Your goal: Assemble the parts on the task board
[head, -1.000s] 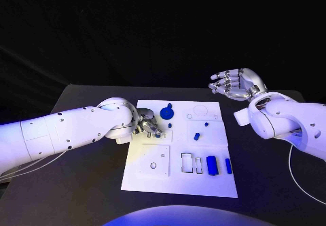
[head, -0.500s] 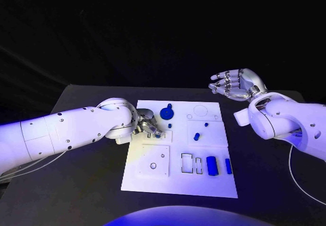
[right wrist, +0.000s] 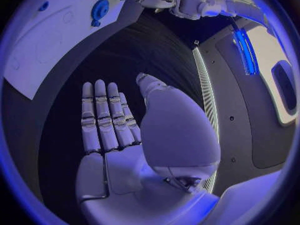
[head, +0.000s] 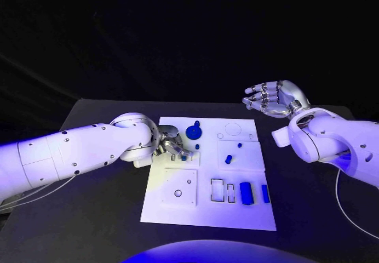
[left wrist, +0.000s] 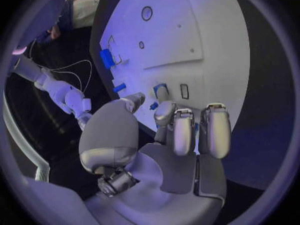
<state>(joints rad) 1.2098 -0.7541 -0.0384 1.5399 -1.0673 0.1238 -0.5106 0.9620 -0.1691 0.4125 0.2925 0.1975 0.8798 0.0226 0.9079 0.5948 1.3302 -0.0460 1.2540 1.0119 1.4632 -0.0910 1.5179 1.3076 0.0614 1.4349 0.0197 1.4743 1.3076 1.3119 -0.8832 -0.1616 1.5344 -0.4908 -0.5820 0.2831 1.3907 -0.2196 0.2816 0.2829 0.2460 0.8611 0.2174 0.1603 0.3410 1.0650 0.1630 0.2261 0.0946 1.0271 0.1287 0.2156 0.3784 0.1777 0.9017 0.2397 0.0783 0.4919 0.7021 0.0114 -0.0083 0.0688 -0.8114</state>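
The left hand [head: 170, 145] is held above the left edge of the white board [head: 207, 211], fingers curled in over a small blue piece [head: 183, 158]; whether it's actually pinched can't be told. The right hand [head: 271, 97] is held up off the table past the board's far right corner, fingers apart, nothing in it. A blue disc [head: 193, 131] and two blue bars [head: 247, 193] are left lying on the board.

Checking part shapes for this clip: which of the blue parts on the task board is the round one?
The round blue disc near the task board's far edge, just beyond the left hand. The other blue parts are small pegs or straight bars, such as the long bar near the front.
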